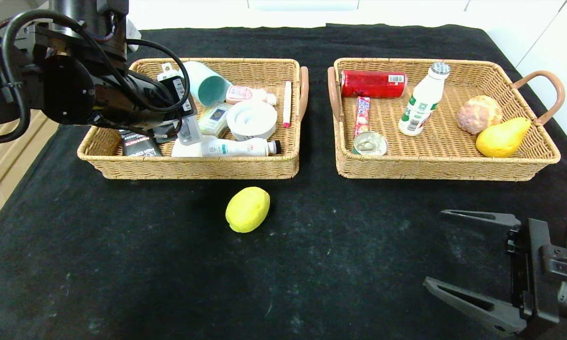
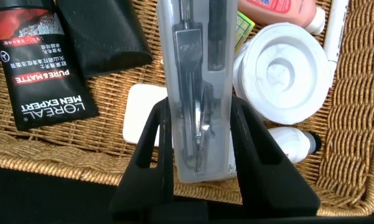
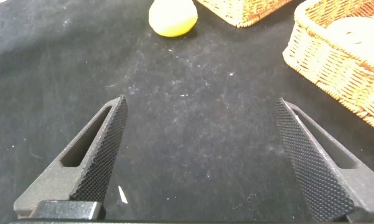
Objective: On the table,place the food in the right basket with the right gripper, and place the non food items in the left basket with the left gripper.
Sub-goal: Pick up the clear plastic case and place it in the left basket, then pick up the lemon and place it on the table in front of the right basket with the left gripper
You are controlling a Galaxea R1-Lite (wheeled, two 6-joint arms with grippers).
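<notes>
Clear plastic case (image 2: pixel 196 93) clamped in left gripper (image 2: pixel 199 180) above left basket (image 1: pixel 193 167), near its front edge | lower before you let go | right gripper (image 1: pixel 458 250) spread wide, empty | lemon (image 1: pixel 247 209) on table, near basket's front.

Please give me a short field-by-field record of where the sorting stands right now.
left gripper: over the left basket, shut on the clear case
right gripper: open, empty, low over the table near its right front
lemon: on the cloth, in front of the left basket
right basket: holds milk bottle, tin, red can, pear
left to do: release the case, move the lemon
</notes>
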